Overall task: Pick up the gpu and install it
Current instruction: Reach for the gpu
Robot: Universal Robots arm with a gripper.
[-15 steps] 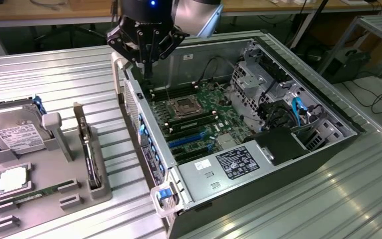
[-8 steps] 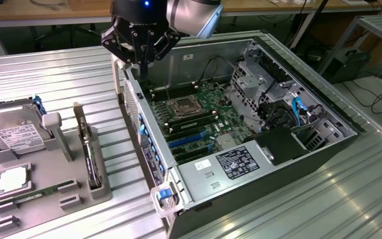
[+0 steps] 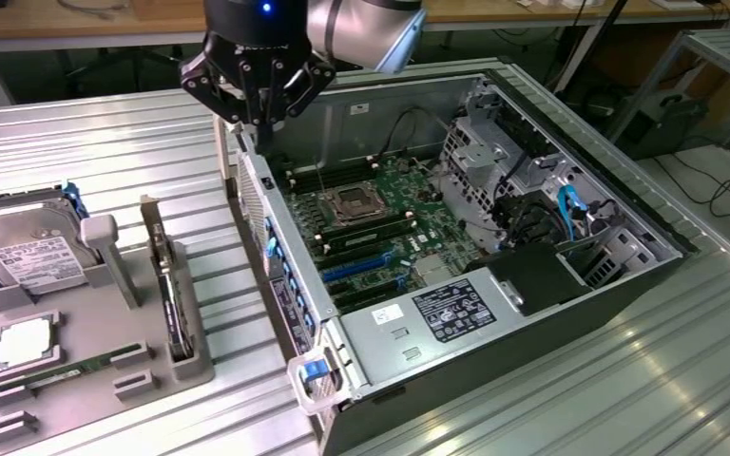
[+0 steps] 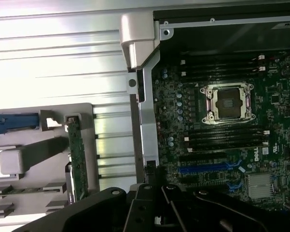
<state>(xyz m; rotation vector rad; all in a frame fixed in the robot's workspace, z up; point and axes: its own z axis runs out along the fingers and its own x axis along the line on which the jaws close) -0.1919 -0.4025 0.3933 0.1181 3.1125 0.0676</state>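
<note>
— What could go wrong from here?

— Mostly a knock. My claw (image 3: 259,122) hangs just over the rear wall (image 3: 248,195) of the open computer case, so a careless descent would strike that metal edge. The gpu (image 3: 171,285) is no easy catch either. It stands edge-on in a slot of the grey holder (image 3: 99,380) on the bench (image 3: 111,133), at about seven o'clock from my claw in the exterior view. The hard drive (image 3: 29,252) sits near it at its nine o'clock. A skewed grip could cock the thin card in its slot.

— And the claw itself?

— Fingers fully together. It seems to hold nothing, though the tips look dark against the wall, so I can't swear they clear it. The gpu is untouched, well apart from me.
</note>
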